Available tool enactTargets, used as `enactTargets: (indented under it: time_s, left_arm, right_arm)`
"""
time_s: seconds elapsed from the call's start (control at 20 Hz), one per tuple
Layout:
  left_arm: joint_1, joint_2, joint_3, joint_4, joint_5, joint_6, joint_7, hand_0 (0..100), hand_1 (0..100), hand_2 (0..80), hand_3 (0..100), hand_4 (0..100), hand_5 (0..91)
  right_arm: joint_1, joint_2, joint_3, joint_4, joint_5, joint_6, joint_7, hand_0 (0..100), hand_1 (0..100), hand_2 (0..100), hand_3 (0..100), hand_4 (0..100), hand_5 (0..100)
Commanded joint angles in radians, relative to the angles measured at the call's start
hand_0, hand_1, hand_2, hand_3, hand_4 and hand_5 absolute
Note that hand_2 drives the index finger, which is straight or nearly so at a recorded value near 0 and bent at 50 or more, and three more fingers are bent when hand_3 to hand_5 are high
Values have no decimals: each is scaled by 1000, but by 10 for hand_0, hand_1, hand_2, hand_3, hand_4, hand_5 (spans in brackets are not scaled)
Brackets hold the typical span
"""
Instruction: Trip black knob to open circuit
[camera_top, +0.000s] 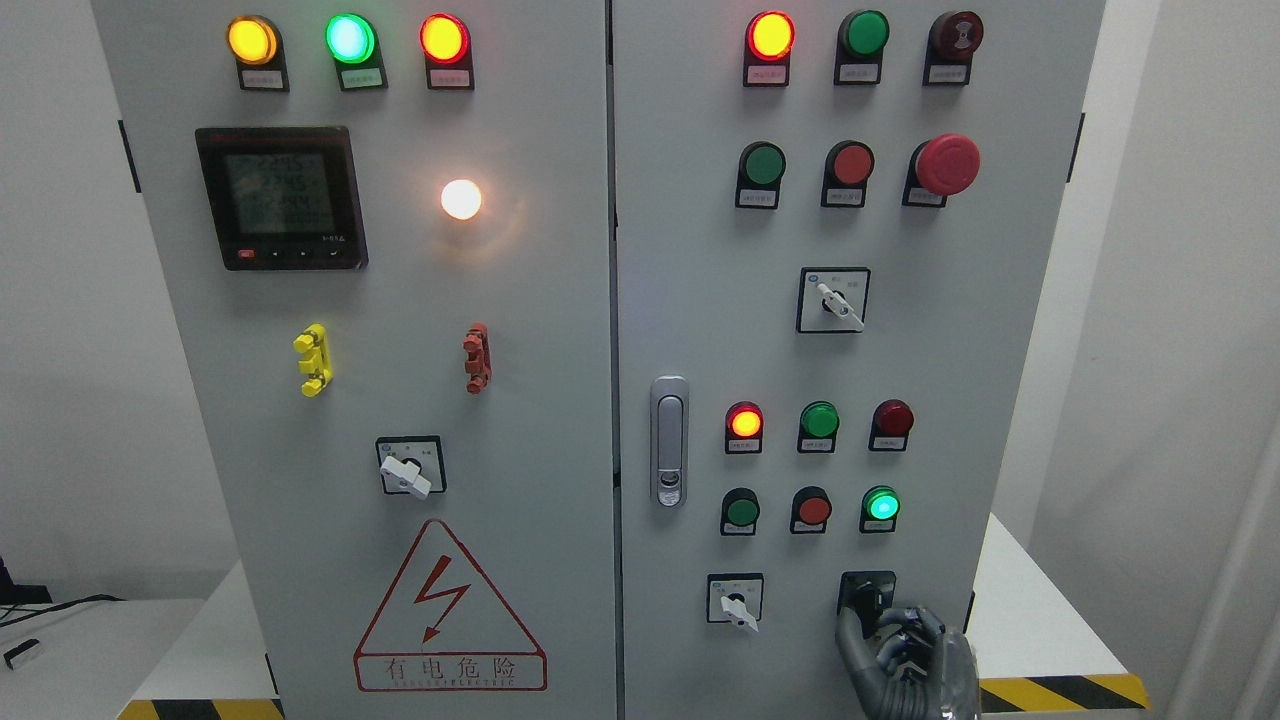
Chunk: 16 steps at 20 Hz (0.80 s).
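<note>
Right hand raised at lower right, fingers curled

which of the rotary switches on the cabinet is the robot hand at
The black knob at the right door's bottom right corner. The right hand has its fingers on it; the three white-handled selectors, like the one beside it, stand untouched.

Dark grey metallic fingers rest on the black knob, set in a pale grey cabinet. Just above them glows a green lamp; beside them, right, runs a yellow-and-black striped edge. Far left sits a red-bordered warning triangle.
</note>
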Motion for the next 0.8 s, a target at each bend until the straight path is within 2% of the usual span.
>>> enactTargets:
  time_s: [0.0, 0.75]
  left_arm:
    - [0, 0, 0, -1, -31, 1, 0, 120, 389, 0, 0, 0, 0]
    - [0, -1, 0, -1, -31, 1, 0, 120, 389, 0, 0, 0, 0]
  right_arm:
    - [1, 0, -1, 2, 13, 2, 0, 298, 711, 558, 886, 894, 989]
    - [1, 0, -3, 10, 49, -5, 0, 303, 720, 554, 882, 891, 987]
